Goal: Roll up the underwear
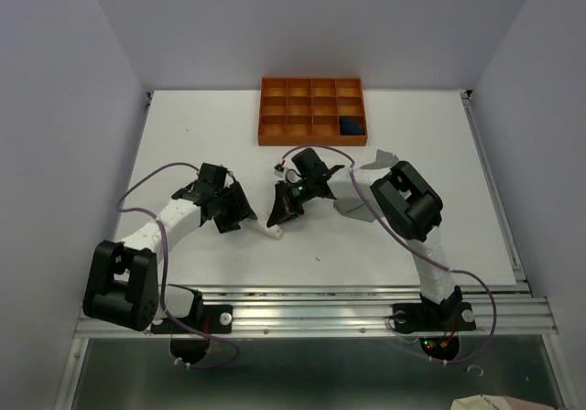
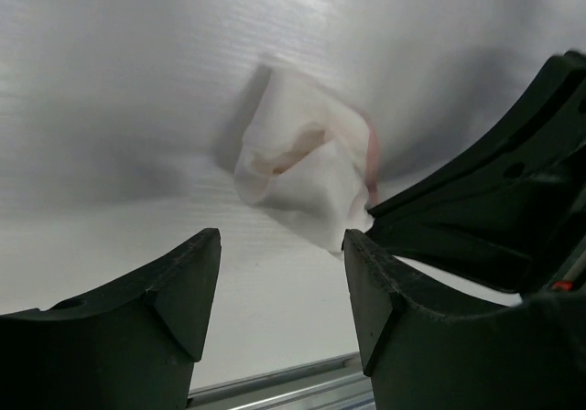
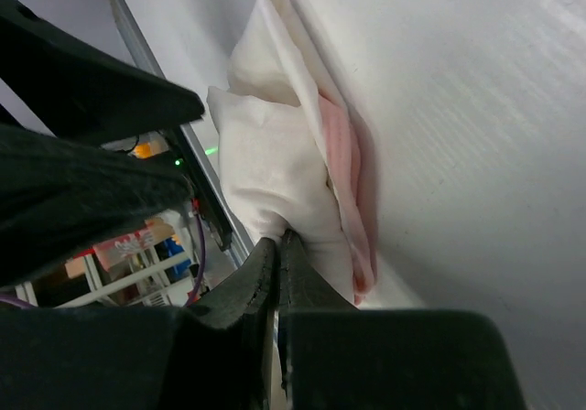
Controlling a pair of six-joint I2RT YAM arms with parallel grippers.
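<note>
White worktop, matte, faint ribbing up close, metal rail along near edge. Orange compartment tray sits at far edge, roughly centred. Pale pink-white underwear bunched into small wad mid-worktop, pink trim down one side. Grey underwear lies crumpled off to the right, partly covered, clear of wad.

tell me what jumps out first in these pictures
The orange tray at the far side of the white table catches the eye, with a navy garment in its near right corner compartment. Mid-table, the right hand is pinched shut on a small pale pink-white bundle, while the left hand stands open, facing it.
</note>
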